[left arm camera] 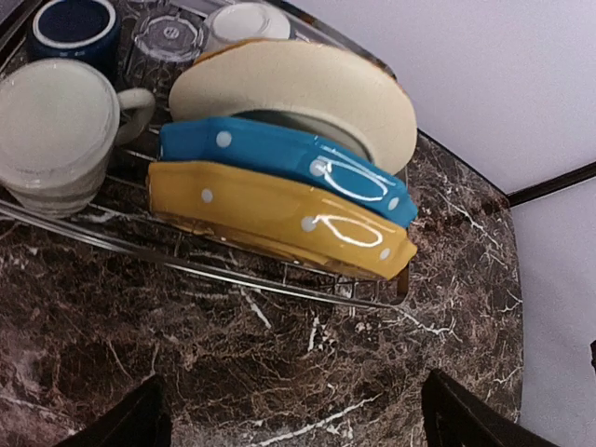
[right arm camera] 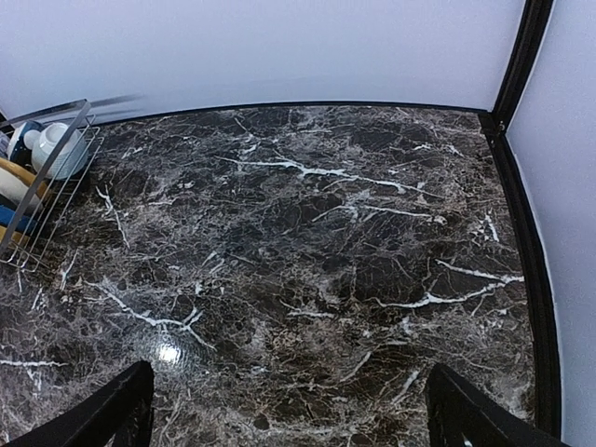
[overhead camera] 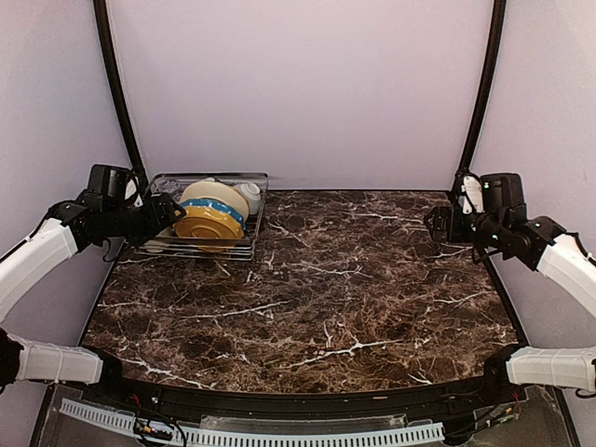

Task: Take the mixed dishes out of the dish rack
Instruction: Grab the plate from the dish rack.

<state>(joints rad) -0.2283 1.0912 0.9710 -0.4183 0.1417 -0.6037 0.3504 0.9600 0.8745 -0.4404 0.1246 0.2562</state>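
The wire dish rack (overhead camera: 223, 253) stands at the table's far left corner. Three scalloped plates stand on edge in it: yellow (left arm camera: 279, 219) at the front, blue (left arm camera: 279, 158) behind it, cream (left arm camera: 298, 88) at the back. A cream mug (left arm camera: 56, 130), a dark blue mug (left arm camera: 74, 23), a glass tumbler (left arm camera: 169, 37) and a white bowl (left arm camera: 247, 20) sit beside and behind them. My left gripper (overhead camera: 172, 212) hovers open at the rack's left front, over the marble, holding nothing. My right gripper (overhead camera: 433, 223) hangs open and unloaded near the far right edge, far from the rack (right arm camera: 42, 200).
A dark marble tabletop (overhead camera: 326, 279) stretches between the two arms. Lilac walls close in the back and sides, with black poles at the back corners (overhead camera: 484, 84). A black rail runs along the right edge (right arm camera: 521, 233).
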